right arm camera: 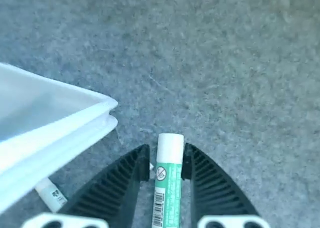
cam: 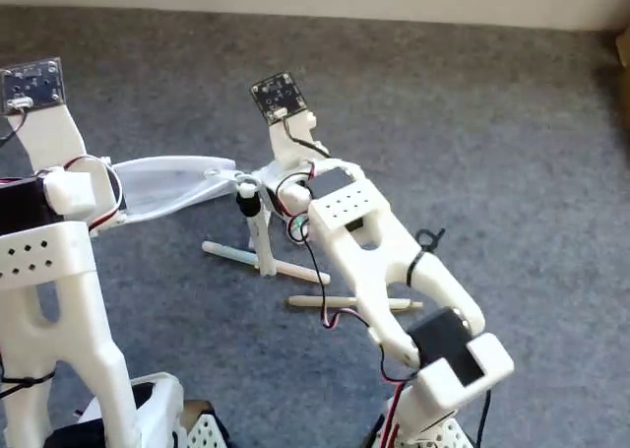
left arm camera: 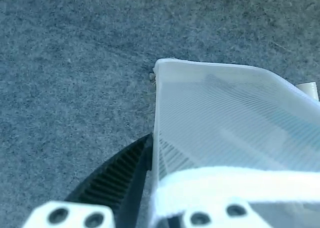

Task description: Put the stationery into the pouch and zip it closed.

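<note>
Loading is under way. The left gripper [left arm camera: 152, 153] is clamped on the pouch [left arm camera: 225, 123] at its edge. The right gripper [right arm camera: 167, 155] is open around a stick [right arm camera: 169, 175] just beside the pouch's mouth, which seems open. Next, the stick must be gripped, go into that mouth and be released. Two pens [cam: 295, 270] [cam: 354, 302] wait on the carpet [cam: 492, 123].

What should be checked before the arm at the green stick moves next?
1. Stick clamped by right fingers: not ok, they are still part open.
2. Pouch held by left fingers: ok.
3. Stick aimed into pouch mouth: not ok, it points past the pouch's corner.
4. Mouth open wide enough: cannot tell.
5. Far pen and near pen packed: not ok, both lie on the carpet.
</note>
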Controlling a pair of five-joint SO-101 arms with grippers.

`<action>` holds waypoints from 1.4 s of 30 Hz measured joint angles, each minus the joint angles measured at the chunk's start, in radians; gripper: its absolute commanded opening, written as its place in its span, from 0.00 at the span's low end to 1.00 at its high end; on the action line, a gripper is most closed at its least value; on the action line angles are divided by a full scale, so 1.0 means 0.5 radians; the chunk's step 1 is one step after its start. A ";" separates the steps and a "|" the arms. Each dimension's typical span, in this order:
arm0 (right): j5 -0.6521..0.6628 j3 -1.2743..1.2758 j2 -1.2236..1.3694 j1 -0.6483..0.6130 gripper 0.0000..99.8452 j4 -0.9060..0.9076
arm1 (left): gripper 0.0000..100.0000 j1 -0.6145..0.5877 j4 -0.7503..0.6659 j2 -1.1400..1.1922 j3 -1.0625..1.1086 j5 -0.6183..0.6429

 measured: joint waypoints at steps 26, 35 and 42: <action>0.141 -0.497 0.743 0.046 0.12 0.104 | 0.01 0.000 -0.028 0.000 0.034 0.000; 0.221 -1.025 1.003 0.153 0.12 0.690 | 0.01 0.000 -0.028 0.000 0.034 0.000; 0.252 -1.553 1.280 0.245 0.12 1.154 | 0.01 0.000 -0.028 0.000 0.034 0.000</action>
